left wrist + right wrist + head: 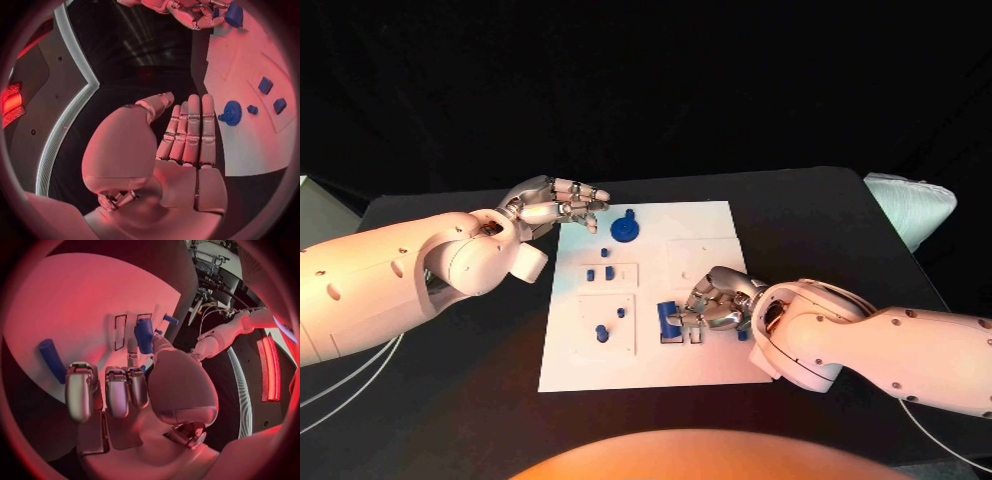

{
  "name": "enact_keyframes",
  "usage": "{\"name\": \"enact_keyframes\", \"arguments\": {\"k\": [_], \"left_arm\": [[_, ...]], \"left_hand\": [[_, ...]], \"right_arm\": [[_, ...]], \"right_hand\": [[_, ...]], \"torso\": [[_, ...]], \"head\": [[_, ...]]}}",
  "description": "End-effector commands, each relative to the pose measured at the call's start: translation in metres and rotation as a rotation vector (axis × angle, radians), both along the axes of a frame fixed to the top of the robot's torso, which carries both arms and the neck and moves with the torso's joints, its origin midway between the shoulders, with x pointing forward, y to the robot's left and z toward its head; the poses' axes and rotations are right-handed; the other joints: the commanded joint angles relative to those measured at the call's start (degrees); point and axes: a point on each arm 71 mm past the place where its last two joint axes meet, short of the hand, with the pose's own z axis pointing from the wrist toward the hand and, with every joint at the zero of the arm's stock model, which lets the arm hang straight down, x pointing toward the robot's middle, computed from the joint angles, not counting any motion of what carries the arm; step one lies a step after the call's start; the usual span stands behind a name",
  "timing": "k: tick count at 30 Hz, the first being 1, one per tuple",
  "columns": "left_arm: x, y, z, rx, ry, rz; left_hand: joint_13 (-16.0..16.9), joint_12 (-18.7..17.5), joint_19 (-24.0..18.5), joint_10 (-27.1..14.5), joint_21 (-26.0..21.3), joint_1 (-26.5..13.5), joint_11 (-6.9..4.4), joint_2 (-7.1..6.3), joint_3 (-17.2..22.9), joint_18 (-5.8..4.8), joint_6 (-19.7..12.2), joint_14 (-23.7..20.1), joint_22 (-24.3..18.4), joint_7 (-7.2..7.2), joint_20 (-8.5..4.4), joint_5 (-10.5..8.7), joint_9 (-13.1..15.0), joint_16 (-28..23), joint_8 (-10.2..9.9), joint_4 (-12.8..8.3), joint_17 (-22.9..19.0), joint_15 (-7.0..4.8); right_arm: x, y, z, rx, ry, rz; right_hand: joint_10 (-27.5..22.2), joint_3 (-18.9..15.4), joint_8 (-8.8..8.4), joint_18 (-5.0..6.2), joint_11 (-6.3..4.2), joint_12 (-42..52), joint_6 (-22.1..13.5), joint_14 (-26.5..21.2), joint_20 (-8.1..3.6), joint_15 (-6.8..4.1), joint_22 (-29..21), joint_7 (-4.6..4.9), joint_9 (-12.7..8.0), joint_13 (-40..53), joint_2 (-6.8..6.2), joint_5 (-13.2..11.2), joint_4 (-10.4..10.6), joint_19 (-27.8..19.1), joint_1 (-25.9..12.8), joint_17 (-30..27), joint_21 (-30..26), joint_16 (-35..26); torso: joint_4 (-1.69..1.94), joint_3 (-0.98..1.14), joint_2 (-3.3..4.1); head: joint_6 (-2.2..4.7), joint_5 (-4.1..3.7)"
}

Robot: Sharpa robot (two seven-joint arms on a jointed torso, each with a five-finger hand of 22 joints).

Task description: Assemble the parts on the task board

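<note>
While the head view looks down on the black table (473, 215), the white board (675, 355) lies in the middle with small blue parts on it: a round piece (626, 229) near its far edge, two small pegs (600, 272) in a panel below, and another pair (609, 325) nearer the robot. The left hand (557, 205) hovers at the board's far left corner, just beside the round piece, fingers together and holding nothing. The right hand (715, 302) bends over a blue block (675, 320) by the slots (678, 335) at the board's near right; from here I cannot tell whether it grips the block or only touches it.

In the left wrist view, the left hand (187, 135) lies flat and released, fingers straight, with the round piece (231, 112) just past its fingertips and the board (250, 145) beyond.

In the right wrist view, the right hand (125, 390) has its fingers (80, 390) hanging down and the blue block (144, 335) standing at their far side by the slots (120, 332); contact looks likely, a firm grasp is unclear. A loose blue peg (50, 357) lies apart.

To do this step well, I judge the right hand should square the block with its slot and press straight down, not at a tilt, while the left stays clear.
</note>
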Motion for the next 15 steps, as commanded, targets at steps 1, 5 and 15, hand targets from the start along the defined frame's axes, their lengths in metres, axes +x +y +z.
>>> {"name": "enact_keyframes", "arguments": {"k": [1,5,15], "left_arm": [[-0.001,-0.002,0.001,-0.008,0.000,-0.018],[-0.001,-0.002,0.001,-0.007,-0.001,-0.017],[-0.001,-0.001,0.001,-0.007,-0.001,-0.016]], "left_hand": [[-0.1,-0.2,0.4,-0.2,-0.3,-0.2,0.10,0.33,-0.1,0.77,-0.3,0.0,-0.1,-0.10,-0.04,0.36,-0.1,-0.2,-0.2,0.2,0.0,0.23],[-0.1,-0.2,0.4,-0.2,-0.3,-0.2,0.10,0.33,-0.1,0.77,-0.3,0.0,-0.1,-0.10,-0.04,0.36,-0.1,-0.2,-0.2,0.2,0.0,0.23],[-0.1,-0.2,0.4,-0.2,-0.3,-0.2,0.10,0.33,-0.1,0.77,-0.3,0.0,-0.1,-0.10,-0.04,0.36,-0.1,-0.2,-0.2,0.2,0.0,0.23]], "right_arm": [[0.002,0.001,0.008,0.053,-0.116,0.023],[0.003,-0.002,0.017,0.117,-0.218,0.045],[0.003,-0.004,0.024,0.119,-0.334,0.119]], "right_hand": [[3.9,-0.6,0.14,-0.07,-0.16,-0.8,-0.8,5.7,-0.27,-0.28,12.9,0.19,-0.1,12.4,-0.55,0.1,-0.1,4.2,0.4,13.3,-0.7,-0.3],[3.3,-0.8,-1.38,0.04,0.98,-1.6,-4.3,5.7,0.39,0.64,12.7,1.55,-1.0,11.9,-0.62,0.1,-0.3,4.0,3.6,13.4,-1.4,-0.3],[2.9,-0.9,-2.95,0.08,1.93,-2.1,-6.0,5.7,1.21,1.48,12.7,2.60,-2.0,11.6,-1.57,-0.7,-0.4,3.9,8.1,13.5,-1.6,-0.2]], "torso": [[0.03,0.02,0.01],[0.00,-0.01,-0.03],[-0.03,0.01,-0.02]], "head": [[0.08,0.09],[0.17,0.14],[0.23,0.23]]}}
